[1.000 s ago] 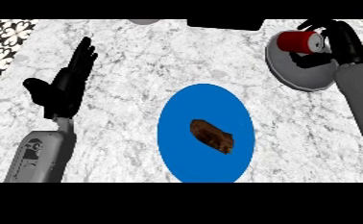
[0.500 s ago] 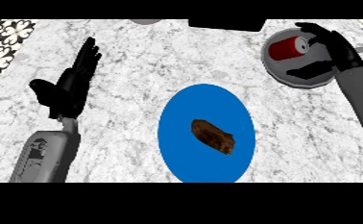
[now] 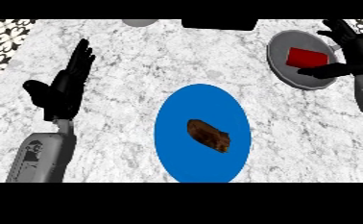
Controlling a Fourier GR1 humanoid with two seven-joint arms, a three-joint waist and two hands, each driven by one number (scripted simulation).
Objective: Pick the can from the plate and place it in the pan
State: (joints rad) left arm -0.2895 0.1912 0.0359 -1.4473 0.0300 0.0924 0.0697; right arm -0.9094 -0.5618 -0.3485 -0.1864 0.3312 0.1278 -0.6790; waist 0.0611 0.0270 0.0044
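The marble counter (image 3: pixel 142 74) fills the view. A blue plate (image 3: pixel 177 146) is set at its centre, with a brown lump (image 3: pixel 208 135) lying on it. The left hand (image 3: pixel 60 91) is seen at the left, resting open with straight fingers pointing up; nothing is held. A grey pan (image 3: pixel 287 78) is placed at the upper right, well apart from the blue plate. The right hand (image 3: pixel 347 38) is positioned at its right rim, fingers spread above the can (image 3: pixel 306 57) and clear of it, and the thumb stretched along the can's lower edge; no closed grasp is observed. The red can lies in the grey pan. A dark object (image 3: pixel 218 24) is cut off at the top edge.
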